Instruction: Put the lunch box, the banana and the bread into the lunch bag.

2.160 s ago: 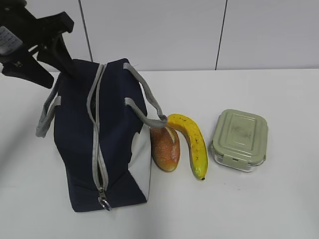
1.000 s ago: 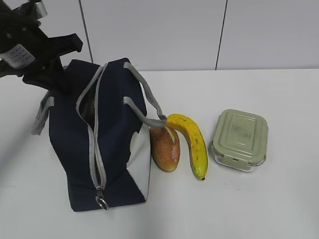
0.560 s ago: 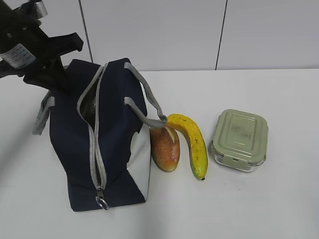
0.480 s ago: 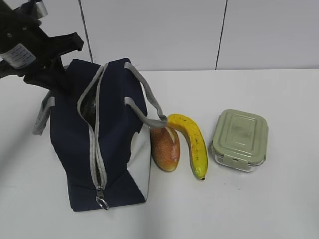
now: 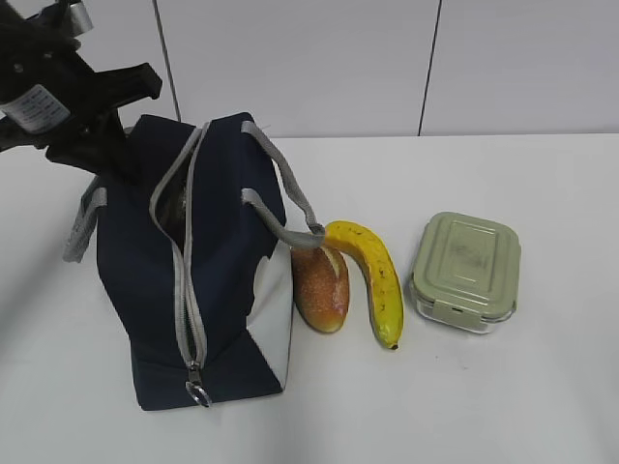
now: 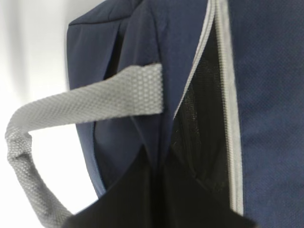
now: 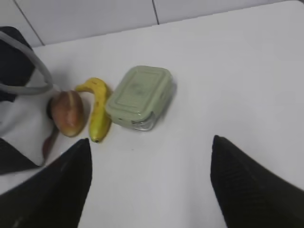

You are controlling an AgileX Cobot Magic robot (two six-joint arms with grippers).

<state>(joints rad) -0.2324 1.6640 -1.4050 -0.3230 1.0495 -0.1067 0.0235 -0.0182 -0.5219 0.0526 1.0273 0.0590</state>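
The navy lunch bag (image 5: 227, 280) stands at the left, its grey zipper (image 5: 184, 290) partly open at the far end. My left gripper (image 5: 118, 159) is at the bag's far left top corner; in the left wrist view it (image 6: 154, 166) is shut on the fabric edge of the bag (image 6: 266, 95) beside the opening. The bread (image 5: 321, 287), the banana (image 5: 379, 278) and the green-lidded lunch box (image 5: 466, 271) lie on the table right of the bag. My right gripper (image 7: 149, 161) is open and empty, high above the table near the lunch box (image 7: 139, 96), banana (image 7: 98, 116) and bread (image 7: 68, 112).
A grey webbing handle (image 5: 290, 208) of the bag rests over the bread's far end. Another handle (image 6: 90, 102) hangs close by my left gripper. A white wall (image 5: 387, 58) stands behind the white table (image 5: 542, 387).
Since the earliest frame my left gripper came down onto the bag's far corner and the opening was pulled wider and leftward. Over the last second only my right gripper has moved.
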